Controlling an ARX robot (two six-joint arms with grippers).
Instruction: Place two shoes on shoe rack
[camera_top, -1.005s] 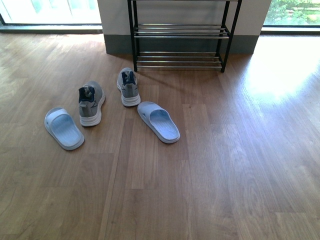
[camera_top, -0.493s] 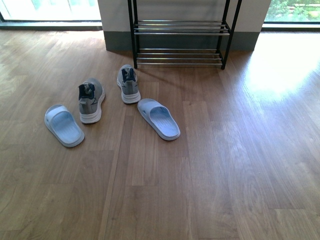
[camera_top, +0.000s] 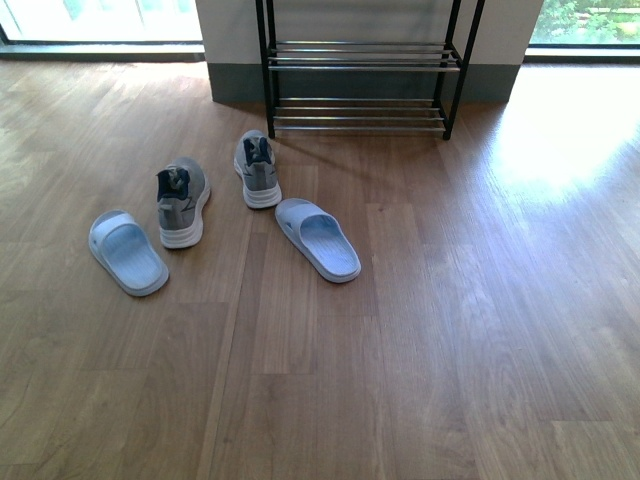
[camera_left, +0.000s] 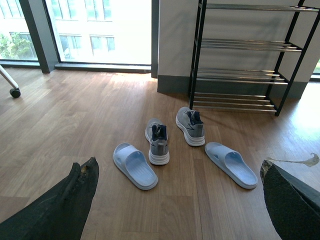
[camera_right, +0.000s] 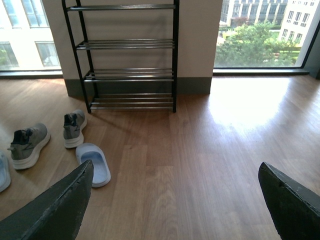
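found left of centre in front view, on the wood floor (camera_top: 480, 330): nearer grey knit sneaker (camera_top: 182, 203) and farther grey knit sneaker (camera_top: 257, 168), toes toward the black shoe rack (camera_top: 360, 72) at top centre, the farther one close to it. flanked by outer pale blue slide (camera_top: 127, 252) and inner pale blue slide (camera_top: 317, 238). left gripper (camera_left: 182, 210) and right gripper (camera_right: 172, 210) spread wide, empty; judged readied for first pickup. nothing racked yet.

slipper (camera_top: 318, 239) just beside right shoe (camera_top: 258, 170); floor (camera_top: 500, 300) rightward lies open.

the left gripper (camera_left: 177, 166) has broad, matte charcoal fingers (camera_left: 60, 210) with frayed, brownish-scuffed tips; the right gripper (camera_right: 175, 170) shows the same dark, wedge-shaped fingers (camera_right: 55, 210), finely textured.
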